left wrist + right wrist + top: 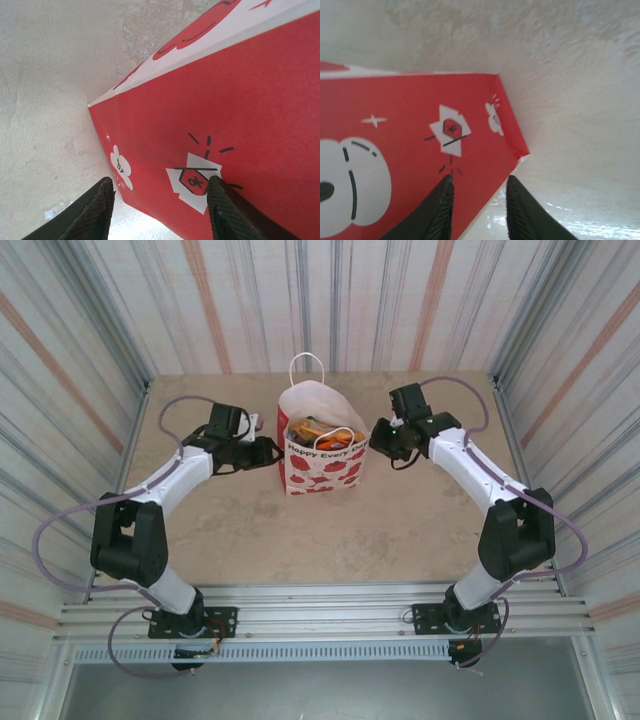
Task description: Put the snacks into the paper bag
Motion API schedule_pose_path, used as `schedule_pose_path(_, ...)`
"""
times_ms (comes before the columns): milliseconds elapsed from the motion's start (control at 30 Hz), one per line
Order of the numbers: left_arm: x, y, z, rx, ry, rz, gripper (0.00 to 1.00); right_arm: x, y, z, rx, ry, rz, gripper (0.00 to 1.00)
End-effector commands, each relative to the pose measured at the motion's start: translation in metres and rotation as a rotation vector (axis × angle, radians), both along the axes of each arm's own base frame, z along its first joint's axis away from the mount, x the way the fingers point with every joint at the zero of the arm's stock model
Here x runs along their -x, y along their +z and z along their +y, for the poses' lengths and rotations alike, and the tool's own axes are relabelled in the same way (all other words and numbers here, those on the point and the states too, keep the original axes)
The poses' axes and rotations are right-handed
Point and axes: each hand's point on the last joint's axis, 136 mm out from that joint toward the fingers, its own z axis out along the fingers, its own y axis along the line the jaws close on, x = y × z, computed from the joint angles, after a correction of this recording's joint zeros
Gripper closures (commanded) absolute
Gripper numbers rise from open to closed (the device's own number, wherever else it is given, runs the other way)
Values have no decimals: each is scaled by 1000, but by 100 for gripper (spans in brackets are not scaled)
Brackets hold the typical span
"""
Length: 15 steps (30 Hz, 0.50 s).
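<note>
Beside paper bag (320, 470) | left hand (160, 182) open against red side | right hand (480, 179) narrowly open astride edge

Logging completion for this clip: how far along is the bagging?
Done: snacks sit inside the upright paper bag; none lie loose on the table. In hand: nothing held; left gripper and right gripper flank the bag's red sides, jaws apart. Remaining: likely only backing away.

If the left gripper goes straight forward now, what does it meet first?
The bag: its red side stands right before the left gripper, seemingly very close, though depth is unclear.
</note>
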Motion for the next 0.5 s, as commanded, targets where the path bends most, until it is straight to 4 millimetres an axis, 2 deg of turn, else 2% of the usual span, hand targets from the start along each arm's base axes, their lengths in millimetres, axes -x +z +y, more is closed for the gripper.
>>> schedule_pose_path(0, -11, 8, -12, 14, -15, -25, 47, 10, -3, 13, -55, 3, 4, 73)
schedule_pose_path(233, -19, 11, -27, 32, -58, -34, 47, 29, 5, 22, -80, -20, -47, 77)
schedule_pose_path(467, -27, 16, -34, 49, -72, -51, 47, 40, 8, 36, -93, 9, -72, 77)
